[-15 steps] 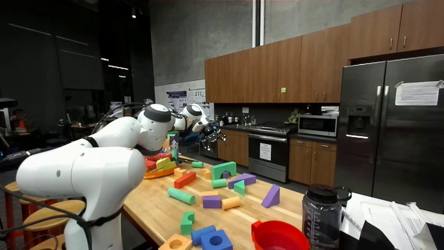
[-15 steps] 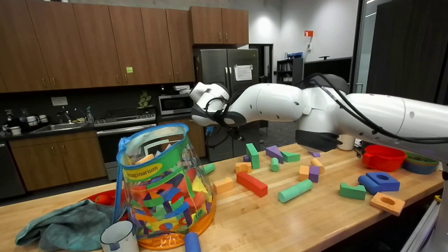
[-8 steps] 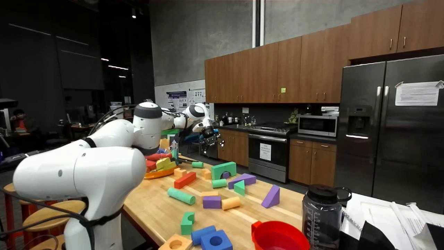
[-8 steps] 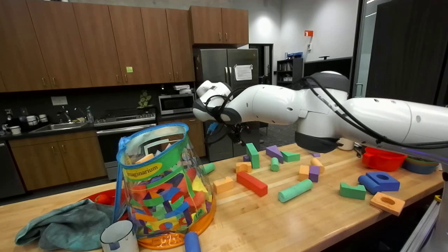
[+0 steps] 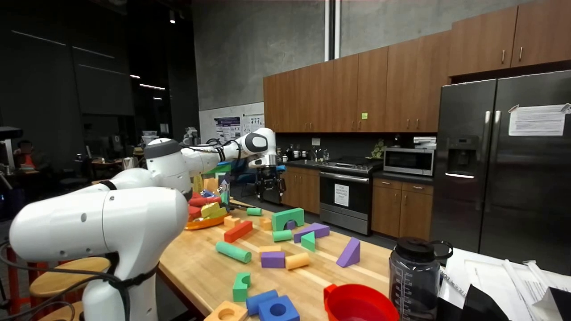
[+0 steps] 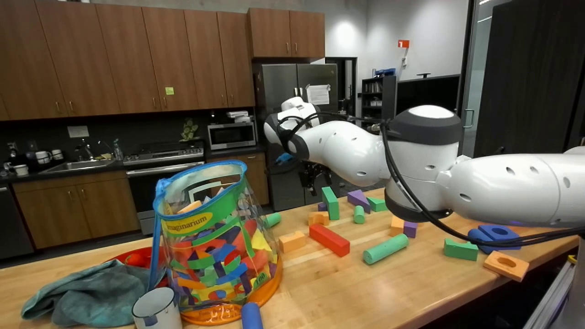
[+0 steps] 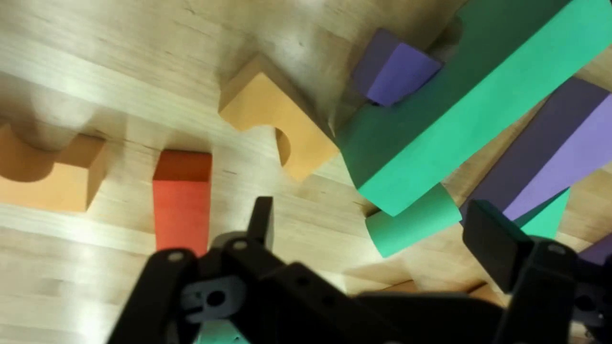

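My gripper (image 7: 373, 210) points down above the wooden table, its jaws wide apart and nothing held. In the wrist view a short green cylinder (image 7: 413, 220) appears between the fingers, lower down on the table. A green arch block (image 7: 454, 134) lies beside it, with a small purple block (image 7: 401, 71) at its hollow. Left of these are an orange arch block (image 7: 267, 105) and a red block (image 7: 181, 210). A purple wedge (image 7: 550, 153) is partly covered by the right finger. In an exterior view the gripper (image 5: 271, 195) hangs higher than the green arch block (image 5: 285, 214), touching no block.
A clear bag full of blocks (image 6: 215, 256) stands on the table near a grey-blue cloth (image 6: 91, 292) and a white mug (image 6: 155, 310). Toward the arm's base lie a blue block with a hole (image 5: 279, 307), a red bowl (image 5: 357, 287) and a dark bottle (image 5: 415, 281).
The arm has folded back, its elbow swinging left in an exterior view. The gripper has turned from a slant to pointing straight down. Its jaws stay apart, and the blocks have not moved.
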{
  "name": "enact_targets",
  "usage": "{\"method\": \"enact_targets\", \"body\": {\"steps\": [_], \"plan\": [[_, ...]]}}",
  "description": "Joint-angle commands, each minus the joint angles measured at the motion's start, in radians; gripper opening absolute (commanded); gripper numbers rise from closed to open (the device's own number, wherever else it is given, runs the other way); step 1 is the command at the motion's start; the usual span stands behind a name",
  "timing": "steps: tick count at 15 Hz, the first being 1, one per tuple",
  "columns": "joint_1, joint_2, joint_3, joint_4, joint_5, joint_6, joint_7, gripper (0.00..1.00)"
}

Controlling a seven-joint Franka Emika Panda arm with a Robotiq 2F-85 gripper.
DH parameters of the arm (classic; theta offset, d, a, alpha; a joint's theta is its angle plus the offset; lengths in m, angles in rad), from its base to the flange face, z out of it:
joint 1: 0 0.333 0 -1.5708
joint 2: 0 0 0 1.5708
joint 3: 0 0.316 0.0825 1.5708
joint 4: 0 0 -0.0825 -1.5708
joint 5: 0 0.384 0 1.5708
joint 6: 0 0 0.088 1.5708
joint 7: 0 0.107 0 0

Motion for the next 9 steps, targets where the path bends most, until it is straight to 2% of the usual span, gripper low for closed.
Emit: {"method": "enact_targets", "body": {"steps": [1,4,9], "plan": [[0.072,0.000,0.029,-0.190,-0.013,0.071,0.000,1.00],[0.059,0.000,0.028,-0.177,-0.042,0.091,-0.002,1.00],[0.043,0.000,0.036,-0.151,-0.025,0.070,-0.003,1.00]]}}
